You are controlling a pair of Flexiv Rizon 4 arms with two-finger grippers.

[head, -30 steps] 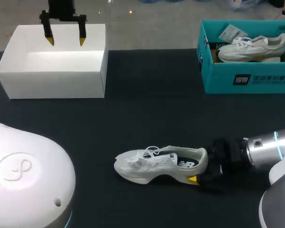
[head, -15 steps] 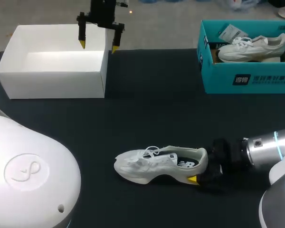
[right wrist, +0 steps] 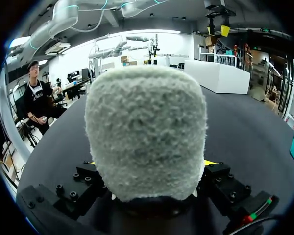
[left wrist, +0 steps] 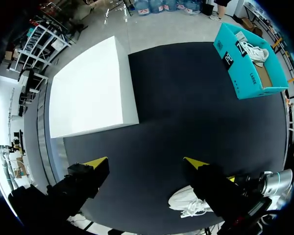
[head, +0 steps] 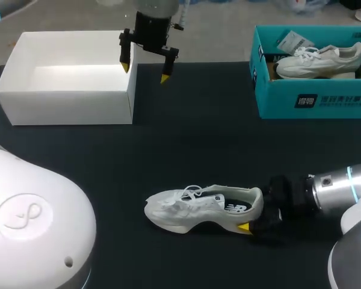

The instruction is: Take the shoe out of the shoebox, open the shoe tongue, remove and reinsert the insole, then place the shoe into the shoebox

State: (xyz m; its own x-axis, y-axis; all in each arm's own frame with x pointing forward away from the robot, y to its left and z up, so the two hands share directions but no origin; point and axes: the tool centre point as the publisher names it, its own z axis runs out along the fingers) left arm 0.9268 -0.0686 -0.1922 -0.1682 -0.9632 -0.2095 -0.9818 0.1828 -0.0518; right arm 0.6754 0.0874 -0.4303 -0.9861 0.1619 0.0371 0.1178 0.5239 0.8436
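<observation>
Down near the table's front edge: white sneaker, resting on its sole, toe toward the left arm's side, laces loose on top. Clamped at the heel by the right gripper, one yellow tip visible under the heel, the other hidden behind it. Seen from the right wrist: fuzzy heel collar filling the gap between both fingers, a sliver of yellow at either side. No change here against the two earlier pictures: same spot, same grip.

At the far side: left gripper, fingers spread wide, nothing in them. A second ago hanging over the open white box, well inside its walls. Half a second ago straddling the box's right wall. Now still straddling that wall, one tip just by the box's corner, the other over the black table, tips on a slant. From the left wrist: box ahead and off to one side, sneaker partly hidden behind one finger.

Far right corner: teal shoebox with a second sneaker inside, unmoved.
</observation>
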